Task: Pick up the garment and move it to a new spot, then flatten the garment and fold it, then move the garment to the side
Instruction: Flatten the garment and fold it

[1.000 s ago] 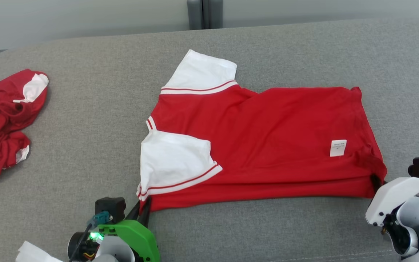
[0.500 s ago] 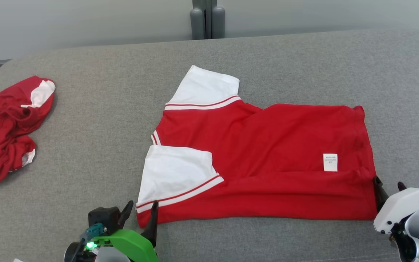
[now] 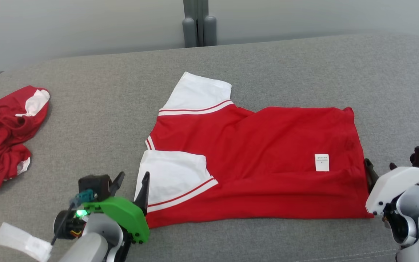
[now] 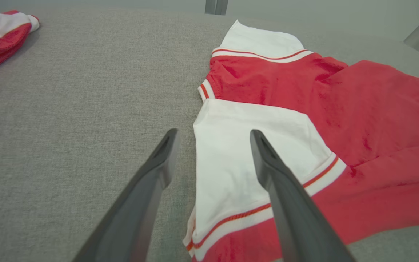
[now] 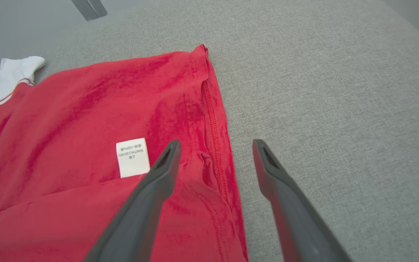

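Garment [image 3: 260,160] edges meet both arms: left gripper [image 3: 133,177] stands released and empty astride the white sleeve [image 4: 246,153], right gripper [image 3: 379,164] likewise spread astride the hem [image 5: 213,120]. Judging the next fold, both should pinch all layers evenly. It lies mid-cushion, red, half-folded, smooth, label [image 3: 321,162] up.

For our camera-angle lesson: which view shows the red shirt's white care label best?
The right wrist view: the care label is close, large, its print lines visible. The head view shows it small, near the hem of the shirt; the left wrist view at most clips it at the right edge.
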`<state>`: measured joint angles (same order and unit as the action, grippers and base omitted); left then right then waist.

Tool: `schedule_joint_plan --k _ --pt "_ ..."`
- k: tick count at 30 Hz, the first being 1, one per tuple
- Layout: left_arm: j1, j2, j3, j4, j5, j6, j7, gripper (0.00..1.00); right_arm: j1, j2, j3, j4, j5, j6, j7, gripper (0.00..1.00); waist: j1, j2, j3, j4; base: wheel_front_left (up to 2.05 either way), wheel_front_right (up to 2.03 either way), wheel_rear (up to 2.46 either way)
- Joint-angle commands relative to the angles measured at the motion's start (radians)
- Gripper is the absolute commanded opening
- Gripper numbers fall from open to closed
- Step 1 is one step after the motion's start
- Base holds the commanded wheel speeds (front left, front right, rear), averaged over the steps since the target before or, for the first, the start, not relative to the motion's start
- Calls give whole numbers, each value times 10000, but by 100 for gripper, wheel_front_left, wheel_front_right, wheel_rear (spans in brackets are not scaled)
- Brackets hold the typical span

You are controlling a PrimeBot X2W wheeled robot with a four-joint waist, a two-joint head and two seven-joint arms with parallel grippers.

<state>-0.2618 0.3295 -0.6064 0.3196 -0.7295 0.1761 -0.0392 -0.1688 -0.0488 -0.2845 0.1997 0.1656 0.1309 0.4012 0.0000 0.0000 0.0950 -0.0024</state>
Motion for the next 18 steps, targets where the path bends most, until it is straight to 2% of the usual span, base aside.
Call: schedule_joint_plan --k 1,7,13,18 --pt "-412 90 30 124 -92 -72 286 100 -282 -29 86 -37 -166 -3 278 100 0 0 72 -80 0 0 0" --pt "-2437 -45 64 807 -205 -518 1364 100 -1739 -142 698 10 -359 -3 1888 100 0 0 695 -361 0 0 0" --pt "-4784 -225 71 2011 -186 -845 2439 100 -3827 -390 1547 581 255 -3 3142 100 0 0 1927 -900 0 0 0" --pt "-6259 -443 262 3070 -468 -997 3143 100 -5318 -649 2436 1091 770 -1 3613 100 0 0 2925 -1417 0 0 0"
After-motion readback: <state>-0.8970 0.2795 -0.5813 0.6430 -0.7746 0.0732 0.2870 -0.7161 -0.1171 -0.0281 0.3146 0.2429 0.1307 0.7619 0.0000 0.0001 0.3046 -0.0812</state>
